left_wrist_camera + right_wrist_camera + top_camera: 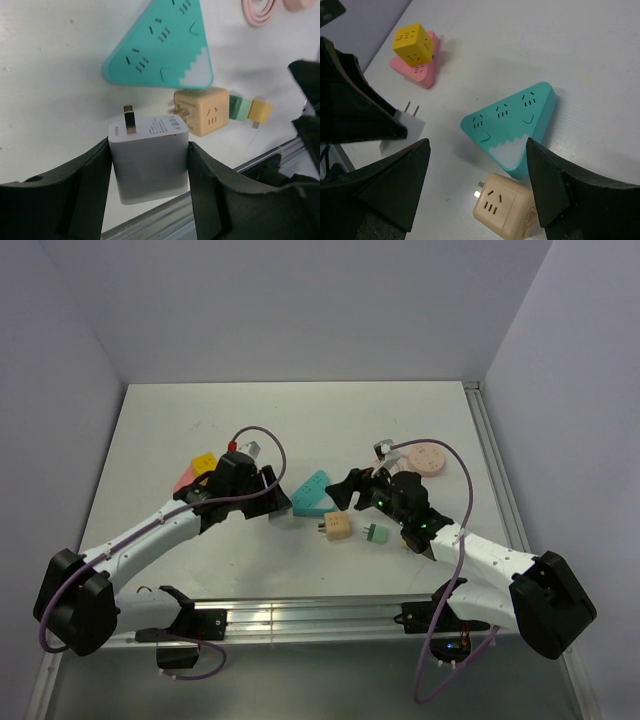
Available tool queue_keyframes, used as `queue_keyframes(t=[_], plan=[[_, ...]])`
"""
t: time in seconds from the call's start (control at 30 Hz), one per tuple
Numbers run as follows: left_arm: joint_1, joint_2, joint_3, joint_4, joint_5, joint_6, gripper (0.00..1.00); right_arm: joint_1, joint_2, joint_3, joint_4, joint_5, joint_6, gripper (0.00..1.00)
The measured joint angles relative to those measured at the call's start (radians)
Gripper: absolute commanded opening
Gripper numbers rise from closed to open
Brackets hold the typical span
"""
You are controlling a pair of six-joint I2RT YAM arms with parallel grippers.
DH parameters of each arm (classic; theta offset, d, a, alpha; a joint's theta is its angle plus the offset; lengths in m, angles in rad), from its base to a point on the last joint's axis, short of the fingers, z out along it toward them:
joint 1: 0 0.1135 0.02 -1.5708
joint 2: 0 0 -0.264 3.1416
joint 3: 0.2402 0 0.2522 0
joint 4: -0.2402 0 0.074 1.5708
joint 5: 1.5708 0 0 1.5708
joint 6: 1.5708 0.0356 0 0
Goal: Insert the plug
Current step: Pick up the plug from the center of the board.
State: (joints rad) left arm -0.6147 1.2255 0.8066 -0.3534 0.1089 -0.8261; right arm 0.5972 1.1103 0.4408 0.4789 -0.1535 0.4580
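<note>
Left wrist view shows 1 grey plug [149, 160], a smooth rounded block with fine print on its top face, clamped by its 2 sides in the left end effector [148, 167]. The black fingers [95, 170] press flat against it. From the right wrist, 2 flat metal prongs show on the plug, which is held left of the teal power strip [512, 125] and apart from it.

The right end effector [477, 150] hangs over the teal power strip's near edge with its jaws spread wide and nothing between them.

On the white table [300, 420] lie 2 triangular power strips. The teal power strip sits at the middle, glossy, round-cornered, with groups of slots and a white stepped patch at 1 corner. The pink power strip [422, 70] lies well to its left and carries 1 yellow cube adapter [412, 44].

A 2nd cube, the beige cube adapter [502, 205], sits just in front of the teal power strip with its prongs pointing left. Just right of that cube is 1 small green adapter [239, 108] with a yellow block [260, 111] at its end.

1 pink round reel [428, 458] with a pink flat cable [257, 12] rests right of the teal power strip, partly hidden behind the right arm.
</note>
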Motion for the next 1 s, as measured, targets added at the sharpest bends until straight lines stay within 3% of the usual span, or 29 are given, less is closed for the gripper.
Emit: queue_keyframes(t=[0.37, 1.0], plan=[[0.127, 0.042, 0.013, 0.059, 0.164, 0.019, 0.49, 0.008, 0.018, 0.000, 0.008, -0.042, -0.012, 0.84], [0.149, 0.147, 0.100, 0.151, 0.290, -0.009, 0.49, 0.049, 0.039, 0.011, 0.021, -0.071, -0.038, 0.84]])
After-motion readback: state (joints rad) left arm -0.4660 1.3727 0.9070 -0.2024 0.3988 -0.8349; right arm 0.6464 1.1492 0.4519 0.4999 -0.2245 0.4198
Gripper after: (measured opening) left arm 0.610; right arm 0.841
